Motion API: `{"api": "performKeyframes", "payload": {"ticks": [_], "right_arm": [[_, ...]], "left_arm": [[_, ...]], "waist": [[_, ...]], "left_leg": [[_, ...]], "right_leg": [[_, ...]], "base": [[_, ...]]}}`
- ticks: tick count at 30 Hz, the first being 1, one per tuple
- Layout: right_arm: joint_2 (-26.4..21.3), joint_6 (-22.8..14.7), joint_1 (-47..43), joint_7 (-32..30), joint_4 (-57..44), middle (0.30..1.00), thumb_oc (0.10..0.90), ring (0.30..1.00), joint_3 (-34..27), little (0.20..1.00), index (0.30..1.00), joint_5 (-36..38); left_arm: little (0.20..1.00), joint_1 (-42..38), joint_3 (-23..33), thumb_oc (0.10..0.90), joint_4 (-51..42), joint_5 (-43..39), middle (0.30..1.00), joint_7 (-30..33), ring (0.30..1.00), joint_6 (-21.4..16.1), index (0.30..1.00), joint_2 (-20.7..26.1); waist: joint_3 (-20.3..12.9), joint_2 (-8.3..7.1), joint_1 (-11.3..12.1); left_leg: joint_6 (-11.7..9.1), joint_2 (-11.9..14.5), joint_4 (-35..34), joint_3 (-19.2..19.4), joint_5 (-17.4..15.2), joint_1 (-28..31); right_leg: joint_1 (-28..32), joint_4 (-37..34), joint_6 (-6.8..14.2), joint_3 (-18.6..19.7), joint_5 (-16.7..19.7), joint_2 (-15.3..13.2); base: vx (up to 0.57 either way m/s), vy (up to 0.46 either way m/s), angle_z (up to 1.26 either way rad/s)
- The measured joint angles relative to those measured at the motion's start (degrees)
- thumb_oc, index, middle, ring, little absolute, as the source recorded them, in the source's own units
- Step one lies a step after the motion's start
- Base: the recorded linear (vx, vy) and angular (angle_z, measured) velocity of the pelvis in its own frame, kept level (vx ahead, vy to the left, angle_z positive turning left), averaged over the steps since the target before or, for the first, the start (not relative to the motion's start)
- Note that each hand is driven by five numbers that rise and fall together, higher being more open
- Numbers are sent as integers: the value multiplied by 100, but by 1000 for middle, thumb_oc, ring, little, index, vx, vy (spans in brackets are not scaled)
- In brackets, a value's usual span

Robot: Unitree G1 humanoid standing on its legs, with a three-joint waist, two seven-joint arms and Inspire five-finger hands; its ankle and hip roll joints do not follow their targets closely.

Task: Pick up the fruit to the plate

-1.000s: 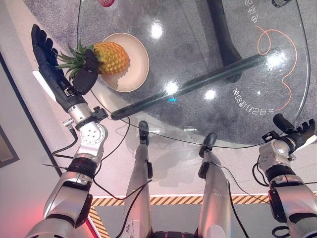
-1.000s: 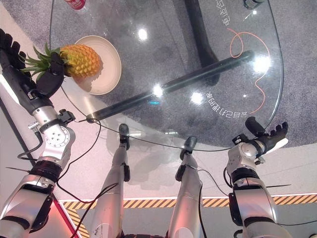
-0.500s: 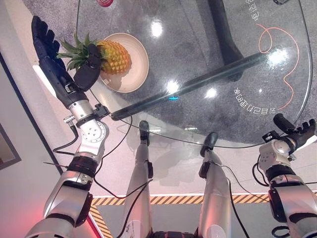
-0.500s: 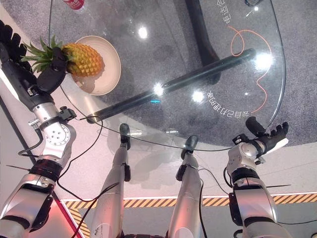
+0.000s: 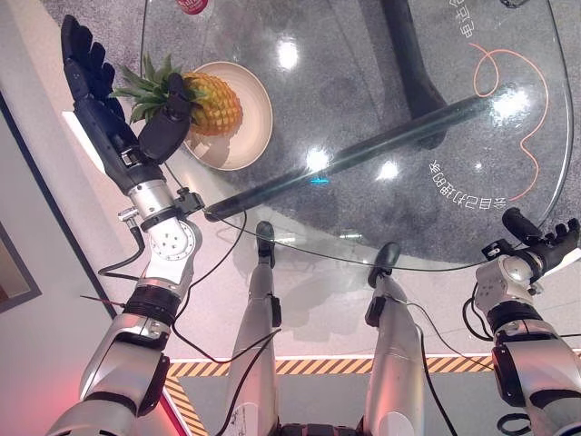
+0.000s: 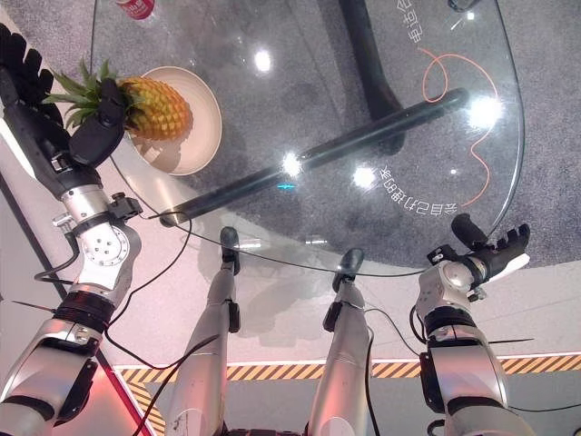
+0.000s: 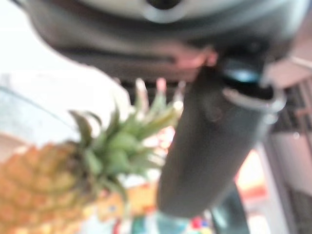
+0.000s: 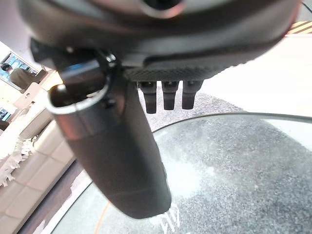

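Since the earlier frame the left robot hand (image 5: 118,109) has swung the pineapple (image 5: 211,102) a bit further in over the plate (image 5: 250,136), and the leafy crown now points more toward 10 o'clock than straight out to 9. Right now the fruit's body sits over the plate's 9 o'clock side, with the crown (image 5: 150,84) hanging out past the rim and the edge of the glass counter (image 5: 363,109). Whether the bottom is actually touching the plate is hard to say from up here. The left robot hand has its thumb (image 5: 168,127) pressed against the crown end of the fruit, while the fingers stand up straight behind the leaves, so it's more of a loose prop than a real wrap-around grip. The right robot hand (image 5: 545,243) is way over at 4 o'clock by the counter edge, relaxed and holding nothing. As for handling, a pineapple is probably heavy and stiff, with a bumpy rind that gives decent friction, but the leaves are spiky and may tear or slip. The body near the crown looks like a safer hold than the leaves. A red can (image 5: 192,4) sits at 12 o'clock from the plate.
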Motion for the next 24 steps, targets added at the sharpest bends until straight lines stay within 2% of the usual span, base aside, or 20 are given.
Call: {"api": "performKeyframes", "payload": {"ticks": [6, 24], "right_arm": [[0, 0, 63, 0, 6, 900, 800, 900, -78, 900, 900, 1], [0, 0, 55, 0, 4, 900, 800, 900, -89, 900, 900, 0]], "left_arm": [[900, 14, -24, 800, -436, 6, 900, -175, 900, -93, 900, 1], [900, 45, -25, 800, -835, 6, 900, -169, 900, -94, 900, 10]], "waist": [[1, 2, 103], [1, 1, 110]], "left_leg": [[10, -8, 0, -6, -6, 15], [-5, -26, 5, -16, 4, 29]], "right_leg": [[14, 0, 1, -1, 0, -9], [40, -6, 5, -3, 2, -20]], "base": [[0, 0, 0], [-2, -1, 0]]}}
